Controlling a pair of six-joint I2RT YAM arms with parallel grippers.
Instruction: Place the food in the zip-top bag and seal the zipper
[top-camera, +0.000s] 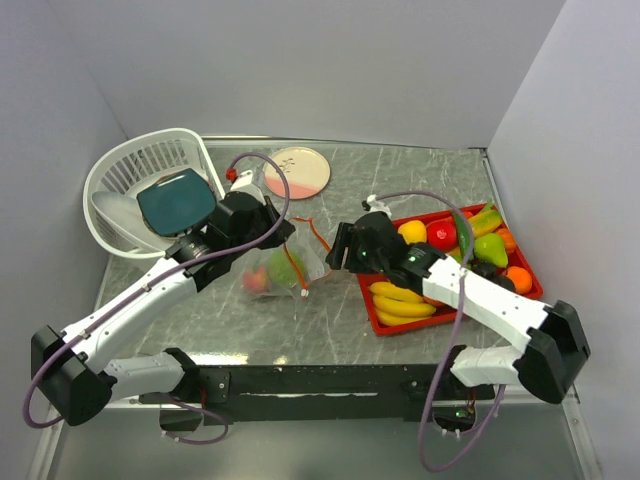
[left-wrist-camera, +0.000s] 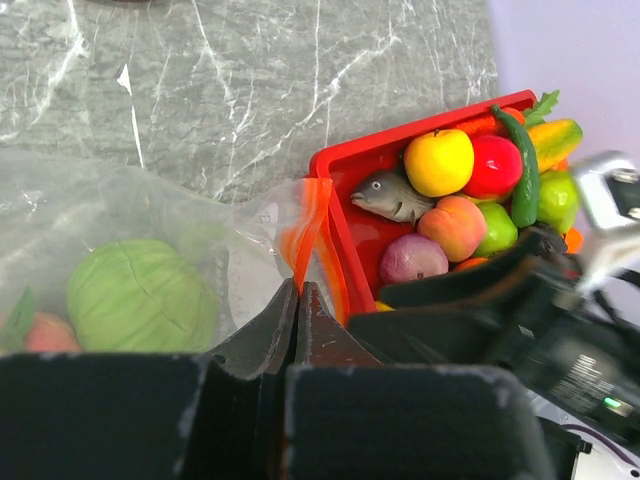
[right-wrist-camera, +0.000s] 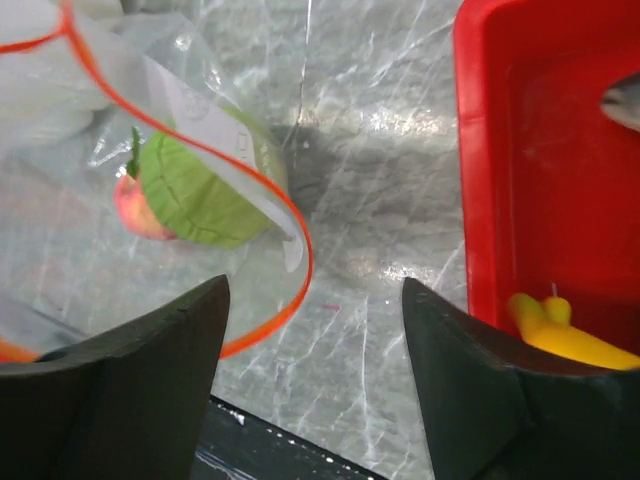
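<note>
Pinches the zipper (left-wrist-camera: 305, 215) with the left gripper (left-wrist-camera: 297, 300), jaws pressed flat together on the orange-red strip at the bag's mouth. Holds the right gripper (right-wrist-camera: 315, 290) spread wide and empty over the marble table (right-wrist-camera: 380, 170), at 3 o'clock of the zip-top bag (top-camera: 280, 270). Finds the bag near table centre, at 9 o'clock of the red tray (top-camera: 372, 312), mouth gaping, a green cabbage (right-wrist-camera: 195, 190) and a pink peach (right-wrist-camera: 130, 205) inside. Shows other food (top-camera: 440, 235) heaped in the tray, bananas (top-camera: 400, 300) at its 7 o'clock corner.
</note>
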